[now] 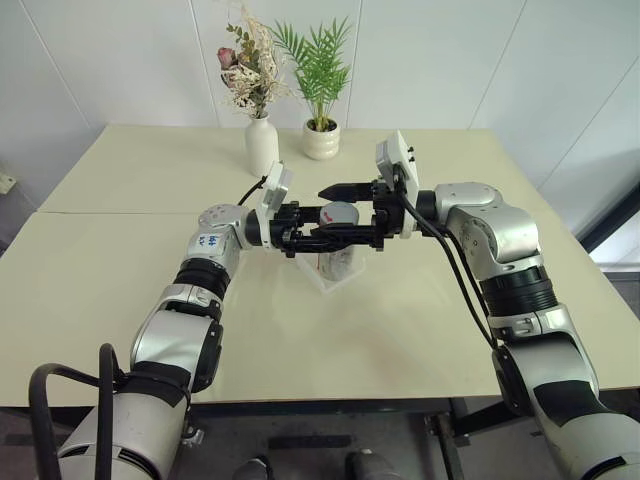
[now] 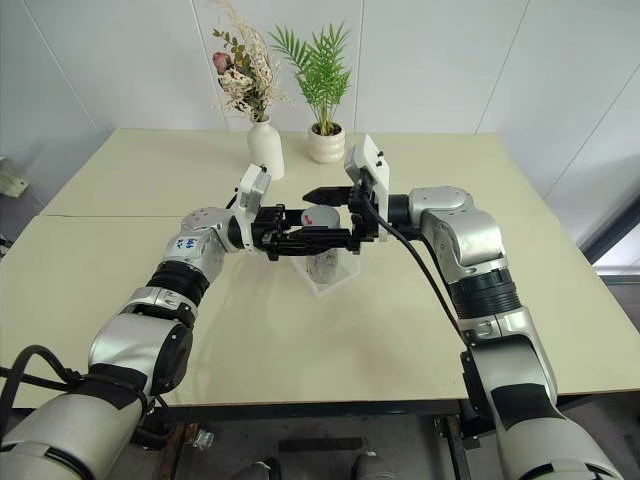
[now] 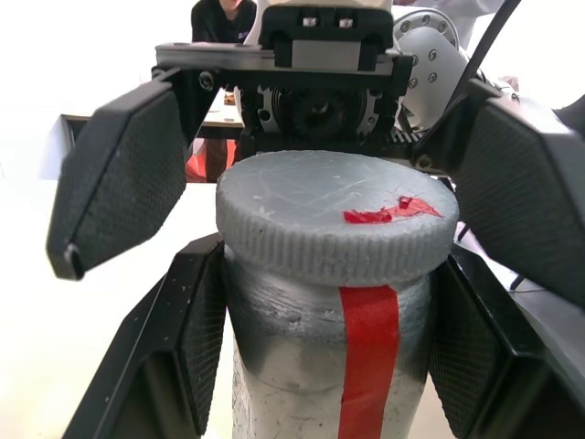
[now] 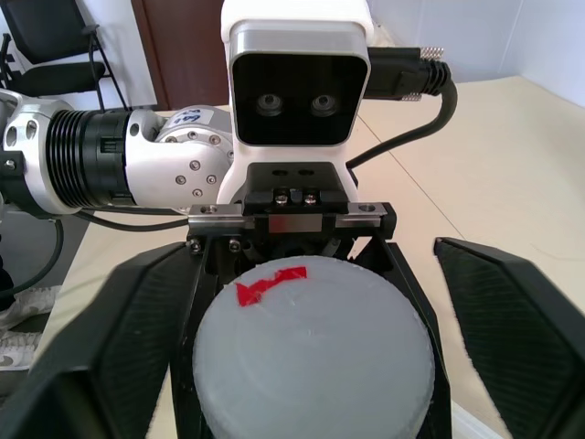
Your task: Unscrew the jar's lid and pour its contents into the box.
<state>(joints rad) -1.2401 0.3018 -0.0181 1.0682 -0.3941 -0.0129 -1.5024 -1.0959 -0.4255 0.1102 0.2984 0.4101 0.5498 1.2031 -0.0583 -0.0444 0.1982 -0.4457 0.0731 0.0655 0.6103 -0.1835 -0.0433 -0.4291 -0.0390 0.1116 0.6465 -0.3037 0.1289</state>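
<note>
small clear cylindrical jar w/ red label strip (image 3: pixel 366 357) held mid-table above the shallow clear plastic square box (image 1: pixel 330 275), left gripper (image 3: pixel 320 338) clamped tight on its body, round ribbed grey screw lid (image 3: pixel 334 219) w/ red tape scrap still on, right gripper (image 4: pixel 311 338) fingers apart either side of lid, not touching

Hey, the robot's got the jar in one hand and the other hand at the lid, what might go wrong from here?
1. The right gripper has its jaws open around the lid, not yet touching; closing off-centre may slip on the ribbed edge.
2. The left gripper holds the jar just under the lid; twisting could spin it in the jaws.
3. The jar hangs above the box; a drop could knock it.
</note>
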